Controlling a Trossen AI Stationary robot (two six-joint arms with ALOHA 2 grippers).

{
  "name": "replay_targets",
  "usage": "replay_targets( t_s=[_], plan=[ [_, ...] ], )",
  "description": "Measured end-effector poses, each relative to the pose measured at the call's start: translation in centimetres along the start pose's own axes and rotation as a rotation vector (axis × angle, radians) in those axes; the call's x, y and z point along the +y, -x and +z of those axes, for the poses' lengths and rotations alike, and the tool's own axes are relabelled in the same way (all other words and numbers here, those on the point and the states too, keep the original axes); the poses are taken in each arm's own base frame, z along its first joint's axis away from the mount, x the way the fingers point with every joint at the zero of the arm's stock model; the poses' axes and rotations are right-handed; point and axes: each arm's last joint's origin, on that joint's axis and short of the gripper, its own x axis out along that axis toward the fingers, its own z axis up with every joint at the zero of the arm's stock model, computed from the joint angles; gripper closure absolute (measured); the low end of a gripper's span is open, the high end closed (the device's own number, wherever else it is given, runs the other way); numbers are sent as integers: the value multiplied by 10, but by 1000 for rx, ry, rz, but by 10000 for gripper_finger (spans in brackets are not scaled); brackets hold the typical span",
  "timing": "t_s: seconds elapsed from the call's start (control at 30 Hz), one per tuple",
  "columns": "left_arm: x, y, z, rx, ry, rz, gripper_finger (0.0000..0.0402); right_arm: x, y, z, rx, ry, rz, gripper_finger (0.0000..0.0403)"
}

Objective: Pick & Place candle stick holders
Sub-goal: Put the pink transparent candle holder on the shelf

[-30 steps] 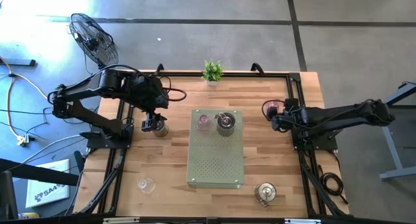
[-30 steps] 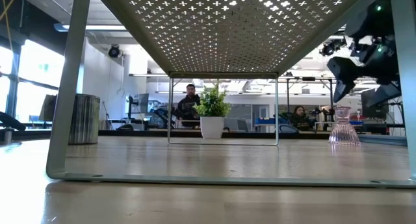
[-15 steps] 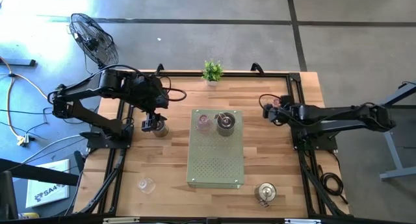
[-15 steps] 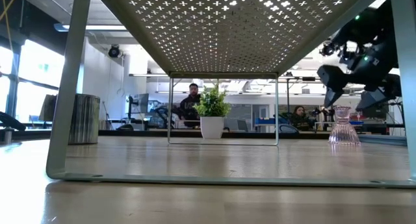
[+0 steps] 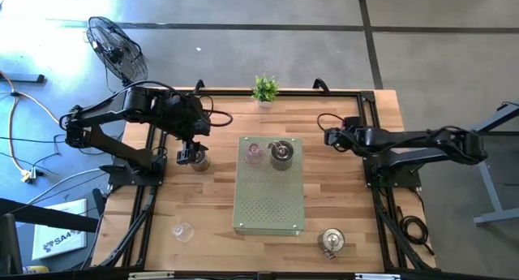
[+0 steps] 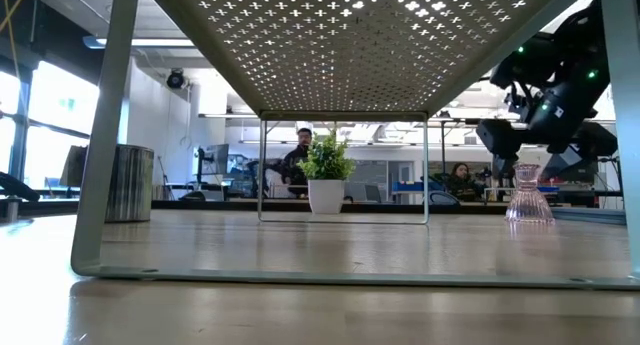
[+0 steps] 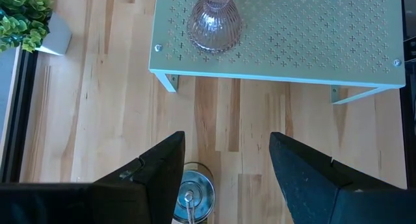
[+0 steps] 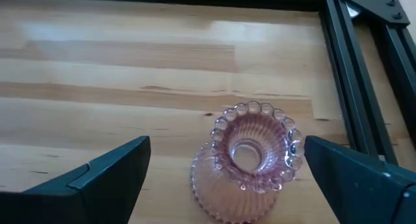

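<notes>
1. Two grippers were at work, and the one relation we watched was on the right: the pink ribbed glass candle holder (image 8: 250, 160) stood upright, its long axis vertical, directly ahead of the right gripper (image 8: 227, 185) and between its two wide-spread fingers (image 8: 104, 175), which touched nothing.
2. We judged that a short advance and a squeeze across the beaded rim would take it; a skewed approach could tip it.
3. On the other side, the left gripper (image 7: 224, 178) stood half open with its fingers empty, high above a silvery metal candle holder (image 7: 192, 195) that stood on the table.
4. Ahead of that gripper lay the pale green perforated stand (image 5: 269, 207), our only receiving surface; on its far end we saw a second pink glass holder (image 5: 255, 152) and a metal holder (image 5: 280, 154) side by side.
5. Well apart from both grippers, a clear glass holder (image 5: 182, 230) and another metal holder (image 5: 331, 240) waited on the wooden table (image 5: 211, 207).
</notes>
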Motion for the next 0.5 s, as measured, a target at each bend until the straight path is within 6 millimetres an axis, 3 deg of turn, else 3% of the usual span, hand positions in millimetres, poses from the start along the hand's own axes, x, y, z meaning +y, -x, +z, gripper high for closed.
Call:
replay_targets(
  t_s=[0.3, 0.5],
  plan=[
    [0, 0, 0, 0, 0, 0, 181, 1, -2, 0, -6, 14, -8, 12],
    [0, 0, 0, 0, 0, 0, 181, 1, -1, 0, -19, 30, -15, 54]
  ],
)
